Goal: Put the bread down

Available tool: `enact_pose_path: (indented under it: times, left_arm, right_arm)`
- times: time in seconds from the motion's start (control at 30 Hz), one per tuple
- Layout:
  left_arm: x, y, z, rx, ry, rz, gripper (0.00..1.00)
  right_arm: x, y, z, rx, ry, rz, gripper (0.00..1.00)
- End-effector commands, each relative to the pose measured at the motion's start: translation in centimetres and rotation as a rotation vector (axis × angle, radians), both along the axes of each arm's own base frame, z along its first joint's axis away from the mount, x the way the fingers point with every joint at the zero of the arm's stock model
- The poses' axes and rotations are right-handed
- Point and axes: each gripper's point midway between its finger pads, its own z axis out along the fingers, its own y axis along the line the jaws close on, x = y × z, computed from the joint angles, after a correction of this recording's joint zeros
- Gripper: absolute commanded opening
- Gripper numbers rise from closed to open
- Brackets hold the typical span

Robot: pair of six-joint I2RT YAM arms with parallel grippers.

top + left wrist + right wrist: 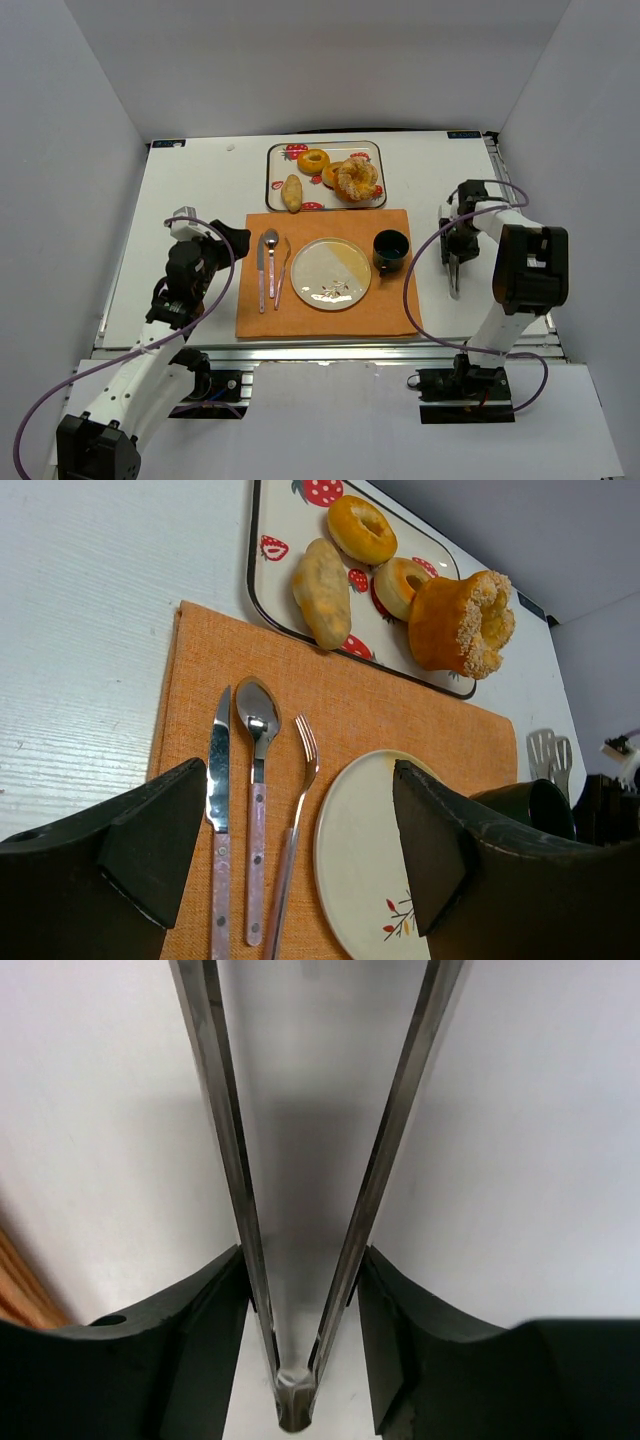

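Bread (356, 180), the big knobbly golden-brown ring with a pale sugar crust, sits on the white strawberry tray (272, 185) at the top middle of the top view. It is on the right side of the tray, tipped up and touching a small smooth orange donut ring (400, 580). Another orange ring (313, 160) and a small tan oval roll (291, 193) lie on the tray too.

I think the job has hardly begun. The bread is not lifted, and the round cream plate (320, 262) on the orange cloth mat (385, 315) has no food on it. My guess is that the plate is where the bread should go. What is left is to reach the bread, pinch it, carry it and put it down.

My right gripper (305, 1290) is closed on shiny metal tongs (215, 1110), near their joined end, and the tongs' arms spread apart. It is at the right of the top view, over the white table (200, 180), well apart from the bread. My left gripper (300, 780) is wide open and holds nothing.

The tongs' tips are cut off at the top of the right wrist view, and that view does not show the bread. The donut ring beside the bread is partly hidden by it. The dark cup (390, 250) is partly behind my finger in the left wrist view.
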Motion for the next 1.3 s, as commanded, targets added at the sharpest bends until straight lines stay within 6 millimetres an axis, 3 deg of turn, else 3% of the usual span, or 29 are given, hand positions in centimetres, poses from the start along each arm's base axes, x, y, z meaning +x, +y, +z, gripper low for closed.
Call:
enact_pose_path:
  times: [0.0,0.27,0.47,0.67,0.9,1.0,1.1,1.17,1.23,1.27]
  left_arm:
    - [0.0,0.0,0.2,-0.012,-0.016,0.007,0.84]
    - [-0.1,0.2,0.7,-0.017,-0.023,0.015,0.84]
    - [-0.3,0.2,0.7,-0.028,-0.029,0.021,0.84]
    - [-0.1,0.1,0.8,-0.038,-0.032,0.018,0.84]
    - [0.0,0.0,1.0,-0.048,-0.038,0.019,0.84]
    - [-0.1,0.1,1.2,-0.060,-0.044,0.027,0.84]
    - [-0.4,0.3,1.3,-0.068,-0.051,0.033,0.84]
    - [-0.5,0.4,1.4,-0.070,-0.055,0.036,0.84]
    - [-0.6,0.4,1.5,-0.070,-0.057,0.038,0.84]
    - [-0.6,0.4,1.6,-0.070,-0.058,0.039,0.84]
  right_arm:
    - [5.3,-1.2,0.4,-0.070,-0.131,0.137,0.52]
    - [7.0,-0.8,-2.0,-0.056,-0.151,0.260,0.70]
    - [5.3,0.2,-2.7,0.026,-0.146,0.341,0.77]
    - [3.1,0.2,-4.6,0.057,-0.119,0.371,0.78]
    - [3.6,-0.7,-5.3,0.040,-0.126,0.365,0.68]
    - [3.5,-0.7,-5.7,0.049,-0.116,0.370,0.60]
    - [3.9,-0.9,-5.6,0.043,-0.127,0.380,0.45]
    - [4.0,-0.9,-5.5,0.041,-0.126,0.389,0.29]
    - [4.4,-1.2,-4.6,0.045,-0.152,0.384,0.18]
    - [5.1,-1.0,-3.1,0.057,-0.201,0.391,0.15]
